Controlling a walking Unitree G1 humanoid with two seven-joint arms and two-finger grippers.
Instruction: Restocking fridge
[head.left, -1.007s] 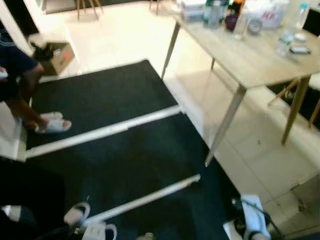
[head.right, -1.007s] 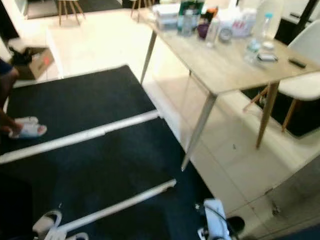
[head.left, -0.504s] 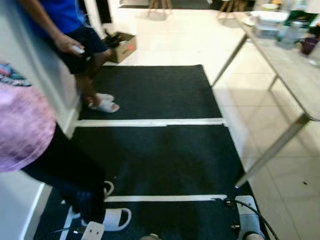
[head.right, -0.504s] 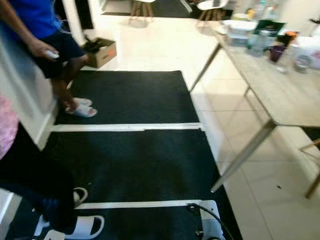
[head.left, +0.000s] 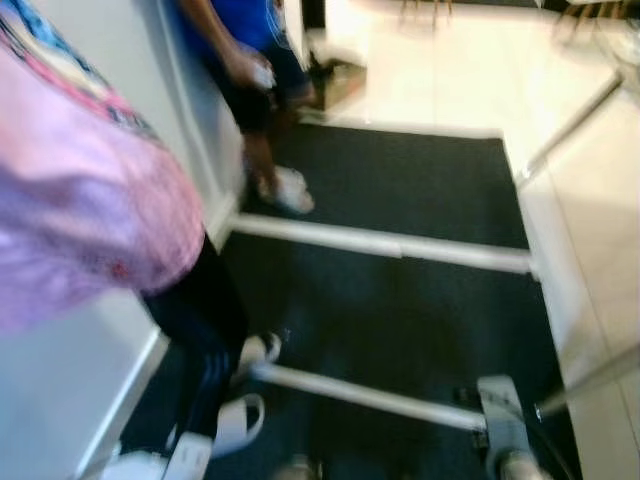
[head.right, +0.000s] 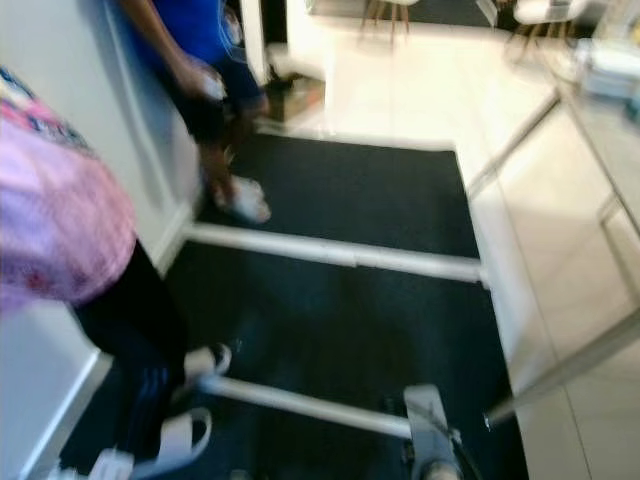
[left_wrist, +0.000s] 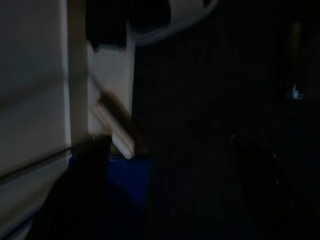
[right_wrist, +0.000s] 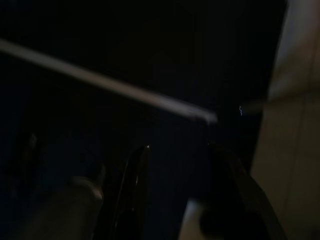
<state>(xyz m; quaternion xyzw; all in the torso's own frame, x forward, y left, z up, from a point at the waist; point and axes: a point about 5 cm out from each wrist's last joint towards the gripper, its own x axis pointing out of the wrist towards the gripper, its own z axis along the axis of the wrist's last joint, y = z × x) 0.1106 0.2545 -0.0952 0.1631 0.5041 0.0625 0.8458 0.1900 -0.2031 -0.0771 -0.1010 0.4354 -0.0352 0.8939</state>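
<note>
Claw status first: the left claw (left_wrist: 165, 190) hung low in a very dark wrist shot, two dim finger shapes set apart with nothing between them, though honestly too murky to call. Right claw (right_wrist: 175, 185) was clearer, two black fingers spread with a gap and empty, pointed down at the black mat (head.right: 330, 310).

Going left to right in the head views, all pretty blurred: a person in a pink top (head.left: 70, 200) stood very near on the left against a white wall (head.left: 110, 60), dark trousers and white slippers (head.left: 235, 420) on the mat. Farther off, another person in blue (head.right: 190, 40) leaned on that wall. White strips (head.right: 340, 255) crossed the mat, and pale tile floor (head.right: 560, 270) ran along the right with a tabletop leg (head.right: 560, 375) slanting in.

Couldn't spot the fridge or any stock anywhere, so I'd guess this was a walking or turning step. Doing it well probably meant slowing down, giving the near person's feet room, and keeping both arms tucked.
</note>
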